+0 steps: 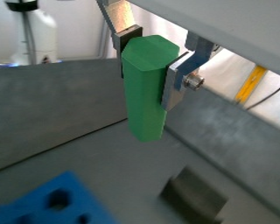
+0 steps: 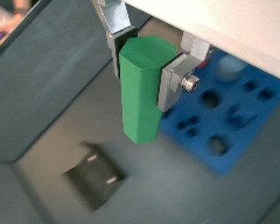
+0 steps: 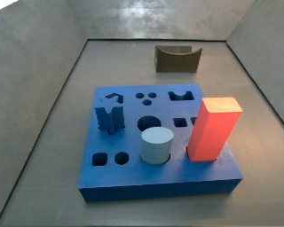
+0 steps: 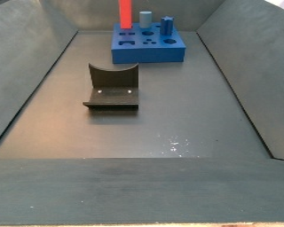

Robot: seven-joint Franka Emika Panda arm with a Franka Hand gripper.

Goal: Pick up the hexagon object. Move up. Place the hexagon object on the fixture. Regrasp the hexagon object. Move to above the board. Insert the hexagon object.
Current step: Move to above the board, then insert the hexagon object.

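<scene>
Two big things lie under you: the board (image 3: 156, 133), blue and full of holes, and past it the fixture (image 4: 111, 89), dark, with a dip in its top; in both side views the gripper is out of sight, so it must be up high; in both wrist views the gripper (image 1: 152, 63) pinches the hexagon object (image 1: 146, 87) near its top end; the green bar hangs long-way down off the floor; I think the fixture comes next, so you go down and toward that dip.
</scene>
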